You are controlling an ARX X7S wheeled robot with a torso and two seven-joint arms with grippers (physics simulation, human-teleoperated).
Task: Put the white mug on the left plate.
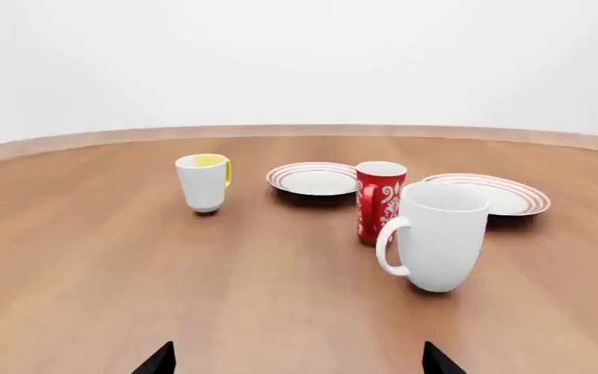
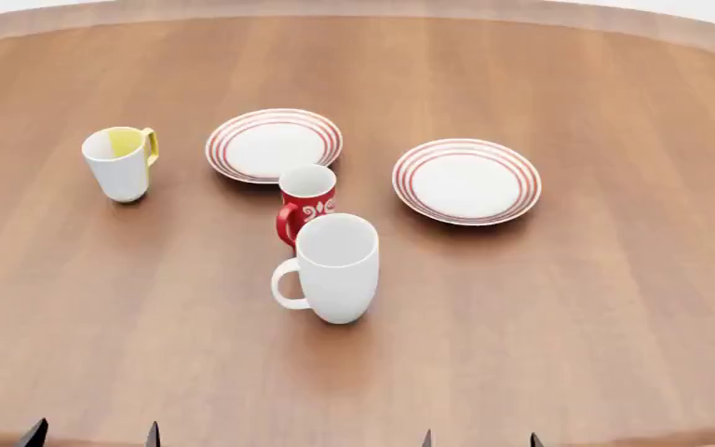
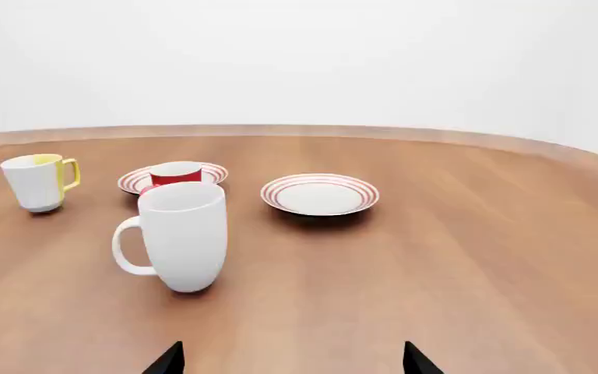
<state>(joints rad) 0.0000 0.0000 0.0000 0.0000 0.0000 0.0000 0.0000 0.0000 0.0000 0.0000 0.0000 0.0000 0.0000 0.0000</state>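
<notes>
The tall all-white mug (image 2: 332, 267) stands upright on the wooden table (image 2: 581, 307), handle toward the left of the head view; it also shows as the white mug (image 1: 439, 234) and white mug (image 3: 180, 234). Behind it lies the left plate (image 2: 273, 145), white with red rings, also the left plate (image 1: 313, 178) and, partly hidden by the mugs, the left plate (image 3: 133, 181). My left gripper (image 2: 90, 434) and right gripper (image 2: 479, 439) sit at the near table edge, both open and empty, well short of the mug. Only their dark fingertips (image 1: 159, 360) (image 3: 169, 360) show.
A small red patterned mug (image 2: 305, 203) stands just behind the white mug, between it and the left plate. A white mug with yellow inside (image 2: 120, 163) stands at the far left. A second ringed plate (image 2: 465, 181) lies to the right.
</notes>
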